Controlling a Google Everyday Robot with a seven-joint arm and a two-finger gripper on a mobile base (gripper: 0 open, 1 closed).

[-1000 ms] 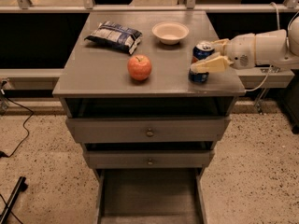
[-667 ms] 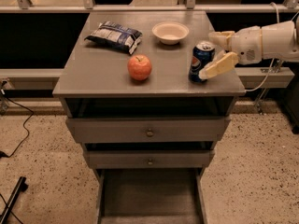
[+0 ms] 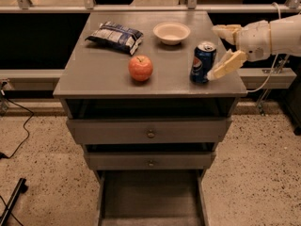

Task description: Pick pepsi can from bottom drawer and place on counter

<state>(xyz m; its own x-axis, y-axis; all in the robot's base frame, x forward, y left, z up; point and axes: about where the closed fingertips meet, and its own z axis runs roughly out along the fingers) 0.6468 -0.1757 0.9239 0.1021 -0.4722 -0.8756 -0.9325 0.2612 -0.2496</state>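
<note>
The pepsi can stands upright on the counter, logo toward the front. It is close to the counter's right edge and a little back from the front edge. My tool hangs just right of the can, over that right edge, with its two fingers spread wide apart and gripping nothing. The upper finger lies behind and right of the can's silver top. The lower finger slants down toward the can's base on its right side, and I cannot tell whether its tip touches the can.

Left of the can a strip of bare counter runs to the apple, which sits at about the same depth as the can. Behind the can and slightly left is the white bowl, set apart from it, showing only its pale inside. Farther left of the can, beyond the bowl, the blue-white snack bag lies flat toward the back left. The front left of the counter is open surface out to its edges.

Below the can, under the counter's overhang, are two shallow knobbed drawers. Lower still, the bottom drawer is pulled out toward the camera, its dark floor in plain sight between grey side walls.
</note>
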